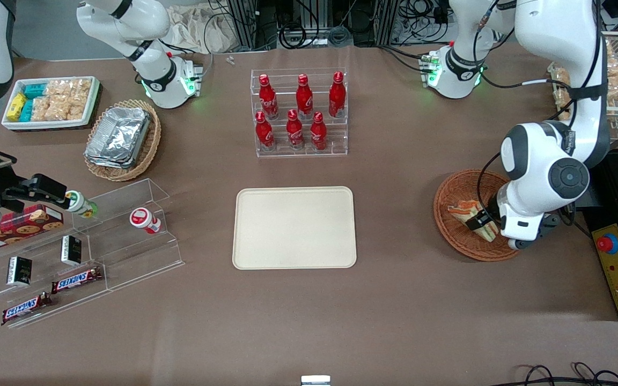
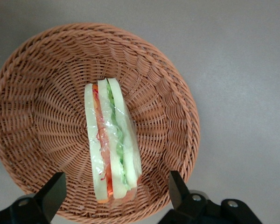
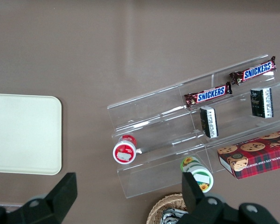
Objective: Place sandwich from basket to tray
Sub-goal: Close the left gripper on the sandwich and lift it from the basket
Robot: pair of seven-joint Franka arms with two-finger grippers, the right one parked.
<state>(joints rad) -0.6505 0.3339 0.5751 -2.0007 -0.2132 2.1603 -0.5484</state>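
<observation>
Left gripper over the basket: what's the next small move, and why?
Probably lower straight down, then close. The gripper hangs above the basket with its jaws open and spread to either side of the sandwich, which lies in the basket on its side, not yet touched. The tray holds nothing, so the grasp comes first.

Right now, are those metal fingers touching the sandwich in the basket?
Apart. The left wrist view shows the gripper open, its fingers clear of the sandwich on both sides, basket weave visible between.
</observation>
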